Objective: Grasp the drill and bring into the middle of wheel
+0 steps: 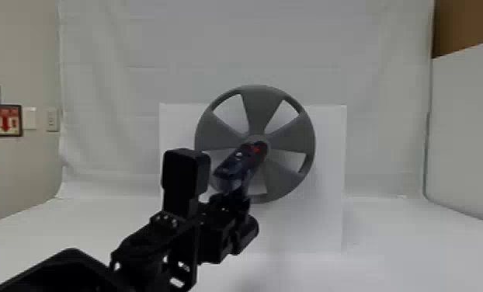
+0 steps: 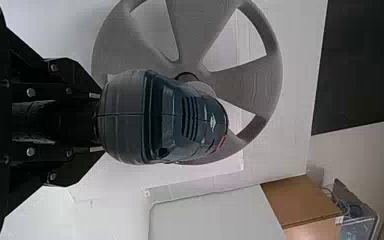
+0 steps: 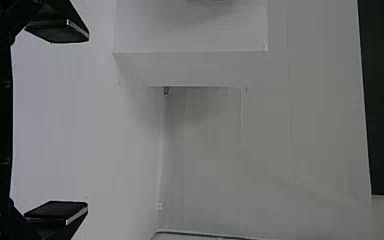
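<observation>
The drill, a dark blue and black power tool with a rounded body and a small red mark [image 1: 241, 161], is held up in front of the grey round wheel with broad flat spokes [image 1: 258, 105]. In the head view its red-marked end overlaps the wheel's centre, and its body slants from there down toward the left arm; whether it touches the wheel I cannot tell. The left gripper, black with two flat fingers [image 1: 231, 200], is closed around the lower part of the drill, below the rounded body. In the left wrist view, the drill's body covers part of the wheel beside the hub. The right gripper, also black with two flat fingers [image 3: 86, 120], is set wide, its fingers well apart and the white surroundings visible between them. The wheel stands upright against a plain white upright panel [image 1: 330, 163], which rises from a smooth white table [image 1: 388, 240]. Behind them hangs a creased white cloth backdrop [image 1: 143, 50]. At the left side of the head view, a red and white sign in a dark frame [image 1: 5, 120] is on a beige wall [image 1: 23, 62], near a pale switch plate [image 1: 52, 119]. A light grey partition [image 1: 469, 128] stands on the right.
</observation>
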Robot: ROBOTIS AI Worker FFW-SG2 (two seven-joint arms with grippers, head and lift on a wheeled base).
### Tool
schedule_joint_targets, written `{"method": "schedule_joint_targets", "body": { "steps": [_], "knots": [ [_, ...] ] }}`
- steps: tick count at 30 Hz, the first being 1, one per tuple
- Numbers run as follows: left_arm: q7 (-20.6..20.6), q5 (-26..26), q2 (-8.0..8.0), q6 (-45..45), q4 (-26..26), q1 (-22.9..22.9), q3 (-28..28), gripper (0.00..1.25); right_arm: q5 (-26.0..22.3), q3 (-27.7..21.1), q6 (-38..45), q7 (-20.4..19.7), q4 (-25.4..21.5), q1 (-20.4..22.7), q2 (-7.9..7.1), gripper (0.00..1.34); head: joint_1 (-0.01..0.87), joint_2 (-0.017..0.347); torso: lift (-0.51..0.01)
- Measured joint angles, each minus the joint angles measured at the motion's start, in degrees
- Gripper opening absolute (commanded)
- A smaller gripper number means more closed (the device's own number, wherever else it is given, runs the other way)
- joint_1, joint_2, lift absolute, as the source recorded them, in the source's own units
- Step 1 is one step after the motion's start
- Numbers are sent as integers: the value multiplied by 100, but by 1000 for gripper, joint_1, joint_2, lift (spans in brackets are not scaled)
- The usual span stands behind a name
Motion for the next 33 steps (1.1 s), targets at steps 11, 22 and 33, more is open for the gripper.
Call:
{"method": "schedule_joint_targets", "body": {
  "steps": [11,22,33],
  "knots": [
    [40,-57,-50,-134,305,-112,46,75,5,43,3,0,4,-8,0,1226,54,31,-403],
    [44,-56,-71,-190,588,-198,55,75,5,60,11,0,4,-11,-6,1226,54,31,-403],
    [44,-79,-80,-217,676,-230,56,75,6,61,11,0,4,-10,-9,1226,54,31,-403]
  ]
}}
